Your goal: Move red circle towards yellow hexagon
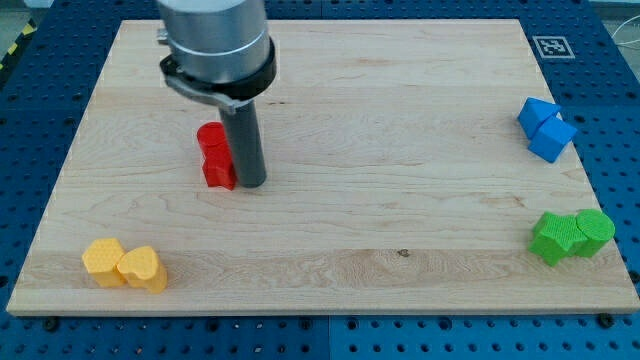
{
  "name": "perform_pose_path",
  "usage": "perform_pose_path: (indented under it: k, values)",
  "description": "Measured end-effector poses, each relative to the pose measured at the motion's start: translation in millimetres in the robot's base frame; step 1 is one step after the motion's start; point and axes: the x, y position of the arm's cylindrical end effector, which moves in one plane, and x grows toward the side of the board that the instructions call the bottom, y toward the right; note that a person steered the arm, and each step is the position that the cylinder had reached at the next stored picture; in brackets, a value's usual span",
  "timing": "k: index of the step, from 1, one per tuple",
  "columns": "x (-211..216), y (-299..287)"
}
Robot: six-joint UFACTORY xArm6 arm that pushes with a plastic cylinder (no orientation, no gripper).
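Observation:
Two red blocks touch each other left of the board's middle. The upper one point(211, 138) looks rounded, like the red circle. The lower one point(219, 171) has a shape I cannot make out. My tip point(251, 185) rests on the board just to the right of the lower red block, touching or nearly touching it. The yellow hexagon point(103, 262) lies near the board's bottom-left corner, well below and to the left of the red blocks. A yellow heart-like block point(143, 268) sits against its right side.
Two blue blocks point(545, 128) sit together near the view's right edge. Two green blocks point(572, 235) sit together at the lower right. The wooden board point(400, 120) lies on a blue perforated table. The arm's grey body hangs over the top left.

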Motion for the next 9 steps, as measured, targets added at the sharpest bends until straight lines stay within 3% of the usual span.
perform_pose_path:
  k: [3,5,7,9]
  values:
    - [-59,-21]
    - [-60,-77]
    - [-65,-96]
    - [-23,-96]
